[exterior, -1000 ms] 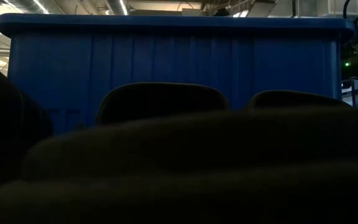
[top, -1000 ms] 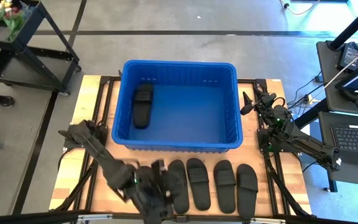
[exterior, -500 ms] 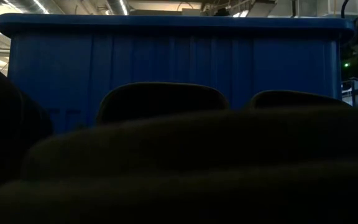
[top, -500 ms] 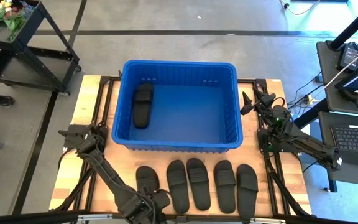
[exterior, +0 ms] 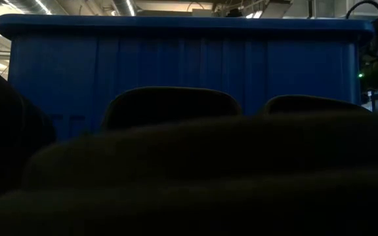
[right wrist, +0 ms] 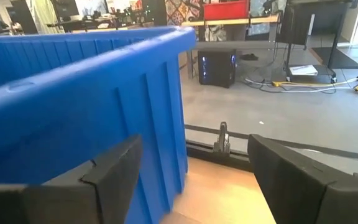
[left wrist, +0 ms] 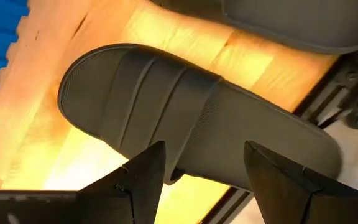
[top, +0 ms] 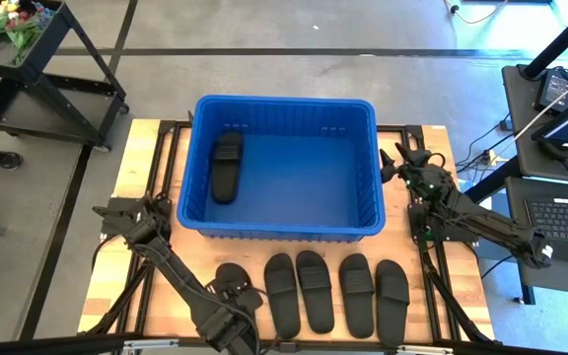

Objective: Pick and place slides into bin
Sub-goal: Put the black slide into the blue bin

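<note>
Lower left of the high view: the left gripper [top: 233,296] hangs over the leftmost slide [top: 231,286], jaws open, not gripping. Four more slides [top: 336,292] lie in a row to its right. Above them, the bin [top: 277,226] contains one slide [top: 226,166]. At centre right, beside the bin, the right gripper [top: 399,165] waits, jaws open.

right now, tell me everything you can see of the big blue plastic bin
The large rectangular bright-blue plastic bin stands upright at the far middle of the wooden table. It has a rolled rim and vertically ribbed walls with small slots near the top. Inside, one matte black slide sandal lies flat by its left wall; the rest of its floor is bare. The open right gripper hangs beside its right wall.
</note>
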